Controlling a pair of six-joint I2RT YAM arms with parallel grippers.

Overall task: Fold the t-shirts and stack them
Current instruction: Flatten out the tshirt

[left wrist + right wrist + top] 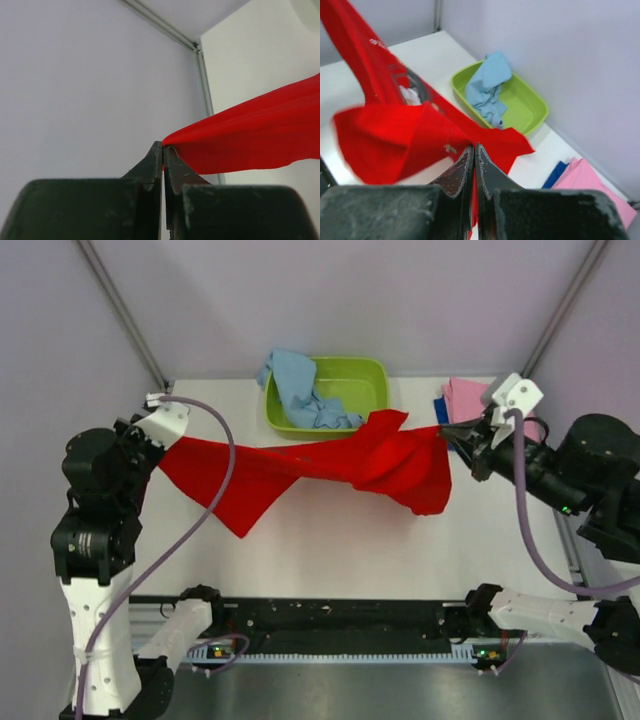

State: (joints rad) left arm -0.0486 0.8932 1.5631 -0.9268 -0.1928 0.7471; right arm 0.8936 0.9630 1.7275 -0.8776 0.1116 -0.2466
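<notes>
Now | left end effector (163, 148) clamps red t-shirt (300, 465) edge | right end effector (474, 149) likewise

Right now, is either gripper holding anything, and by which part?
Both are shut on the red t-shirt: the left gripper pinches its left end, the right gripper its right end.

- White table (330, 550), matte top, runs from the near rail to the far wall.
- Far wall (340, 300): plain pale lilac-grey panel, meets the table's far edge.
- Left wall (50, 340) and right wall (610, 330): same plain panels, closing in both sides.
- Grey metal struts in the far corners, left strut (120, 310) and right strut (566, 305), both slanting in toward the table.
- Black rail (340, 618) along the near table edge, grey metal plate (400, 690) just nearer.
- Light soft and even.
</notes>
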